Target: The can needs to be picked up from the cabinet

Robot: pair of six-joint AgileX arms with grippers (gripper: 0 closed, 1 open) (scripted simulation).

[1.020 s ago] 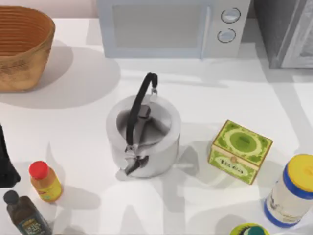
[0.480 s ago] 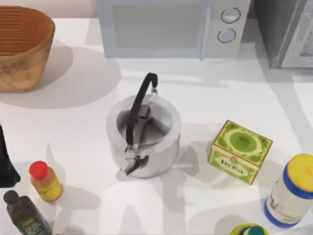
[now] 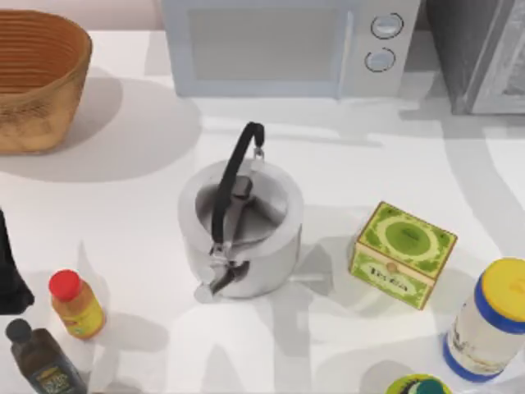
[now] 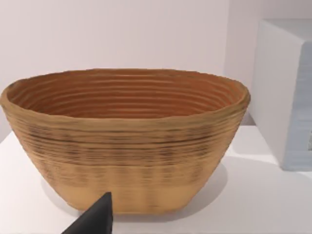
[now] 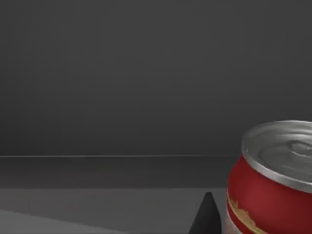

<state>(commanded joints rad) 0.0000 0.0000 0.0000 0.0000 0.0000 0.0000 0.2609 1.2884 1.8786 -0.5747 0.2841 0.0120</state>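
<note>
The grey cabinet [image 3: 480, 53] fills the upper right of the top view, and inside it the red can [image 5: 270, 180] stands upright at the lower right of the right wrist view. The right end effector has 1 dark fingertip [image 5: 207, 217] just beside the can; I cannot tell how wide it is spread. To grasp well, I judge it should shift sideways until the can sits between both fingers, then close around the middle.

A wide woven basket [image 4: 126, 141] in tan and orange-brown stands upright on a white table [image 4: 263, 195], before a pale wall. A pale grey-white box, possibly the microwave [image 4: 287, 92], stands just beside it. One dark fingertip [image 4: 95, 219] of the left gripper points toward the basket's base.
</note>
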